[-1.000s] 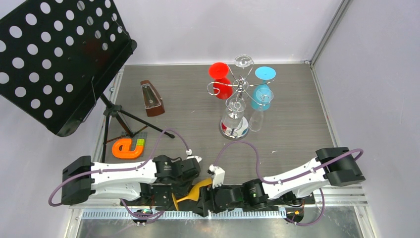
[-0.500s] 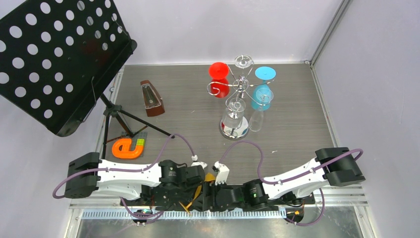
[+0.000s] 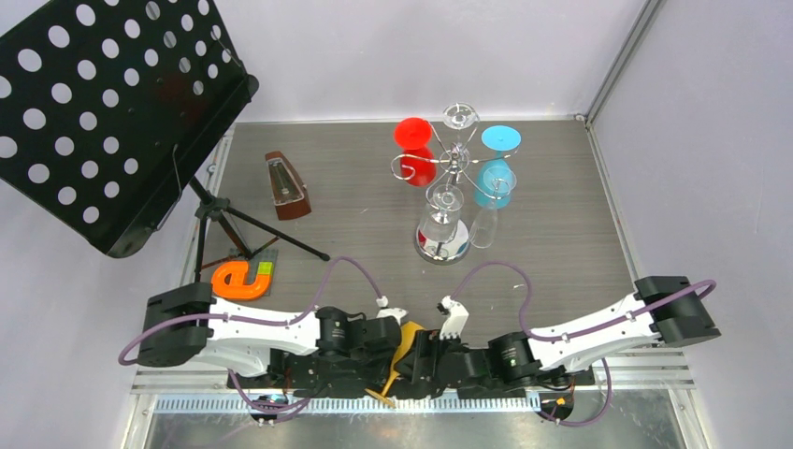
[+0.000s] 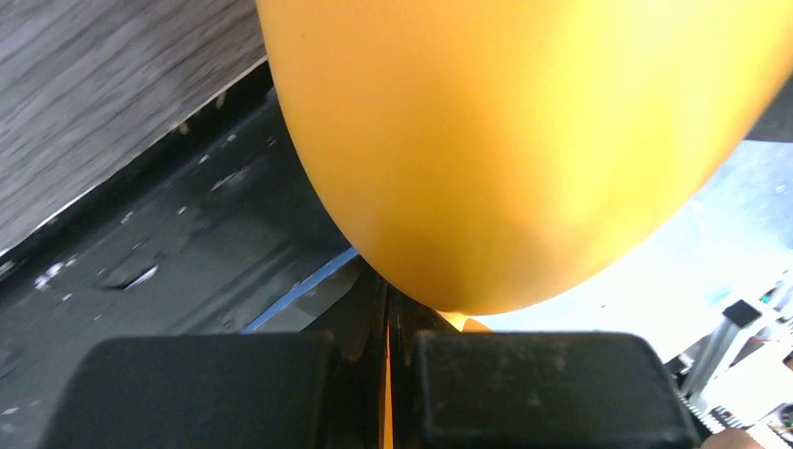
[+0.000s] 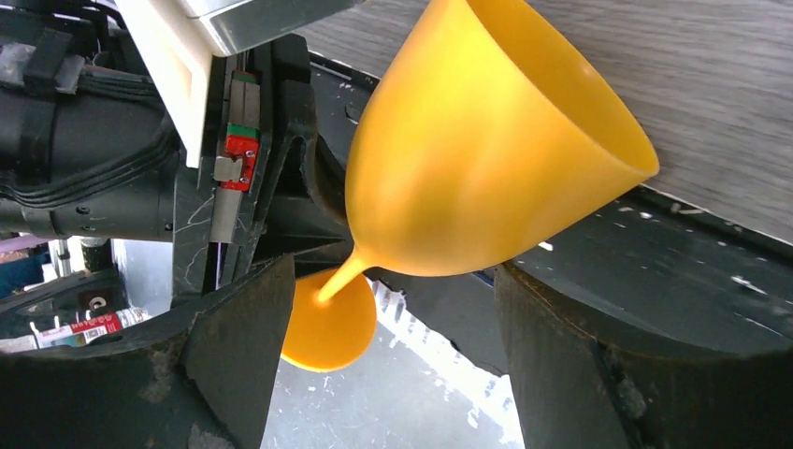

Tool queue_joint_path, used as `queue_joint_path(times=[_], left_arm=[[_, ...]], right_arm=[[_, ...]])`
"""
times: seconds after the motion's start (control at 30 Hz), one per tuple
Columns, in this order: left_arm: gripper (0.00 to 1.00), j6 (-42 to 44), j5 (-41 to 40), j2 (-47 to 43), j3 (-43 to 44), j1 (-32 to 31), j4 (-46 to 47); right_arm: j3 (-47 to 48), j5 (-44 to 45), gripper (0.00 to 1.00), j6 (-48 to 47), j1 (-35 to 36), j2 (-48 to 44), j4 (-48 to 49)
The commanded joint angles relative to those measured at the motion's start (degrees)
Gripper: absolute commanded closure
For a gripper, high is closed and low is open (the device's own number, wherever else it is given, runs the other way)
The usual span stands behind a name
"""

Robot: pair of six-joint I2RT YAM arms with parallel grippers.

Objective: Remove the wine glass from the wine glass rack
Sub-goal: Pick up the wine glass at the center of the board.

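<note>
Nearest, at the six o'clock edge of the tabletop (image 3: 374, 234), the left pincer (image 4: 387, 374) was clamped narrow on the thin stem of the yellow wine glass (image 4: 505, 140), the bowl bulging just above its black fingers (image 4: 187, 393). From overhead the glass (image 3: 408, 337) lay tilted between the two folded arms, bowl towards twelve o'clock and round foot towards seven, well clear of the rack. The right pincer (image 5: 393, 313) stood wide just beside it on the three o'clock side, its dark fingers (image 5: 561, 365) flanking the bowl and foot without any contact that I could make out.

Farther out, at ten o'clock from the arms, an orange letter-shaped block (image 3: 238, 279) lay on a small plate near the feet of a black perforated music stand (image 3: 103, 112). Beyond that, at eleven o'clock, a brown metronome (image 3: 287, 185) stood upright.

Towards twelve to one o'clock, the wine glass rack (image 3: 455, 161) stood on its round base with other glasses hanging from its arms: a clear glass (image 3: 441, 220) at six o'clock of the post, a second clear one (image 3: 484, 224) just beside it at five, a blue glass (image 3: 496, 164) at three, a red glass (image 3: 414, 150) at ten, and another clear foot (image 3: 460, 116) at twelve
</note>
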Motion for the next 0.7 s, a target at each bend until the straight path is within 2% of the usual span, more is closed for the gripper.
queue_joint_path(times=[0.0, 0.4, 0.67], left_arm=[[1.00, -3.66, -0.17, 2.43, 2.97, -0.30, 10.27], [1.00, -9.09, -3.91, 8.27, 4.88, -0.30, 20.60], [1.00, -6.81, -8.01, 6.75, 5.92, -0.20, 15.26]], right_arm=[[-1.14, 4.37, 0.16, 2.99, 0.24, -4.78, -5.31], [-5.41, 2.72, 0.18, 7.58, 1.64, -16.59, -15.06], [-5.89, 0.72, 0.18, 8.12, 1.90, -17.22, -17.49]])
